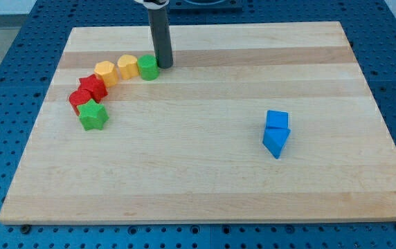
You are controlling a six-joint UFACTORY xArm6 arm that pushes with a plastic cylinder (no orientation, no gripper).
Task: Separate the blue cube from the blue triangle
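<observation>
Camera view:
- Our tip [164,66]: lower end of the dark rod, resting on the wooden board [205,194] near the view's top, just beside the green cylinder [148,68] on its right, apparently touching. We carry no claw, so nothing is held; the rod can only push.
- Blue cube [277,120]: view's right of centre, touching the blue triangle [276,142] directly below it. The pair is not yet separated.
- Arc at the view's upper left: two yellow blocks [116,69], red blocks [87,92], green star [93,116], packed closely.
- Judgement: our tip is well apart from the blue pair, so a long crossing comes before any wedge between them.
</observation>
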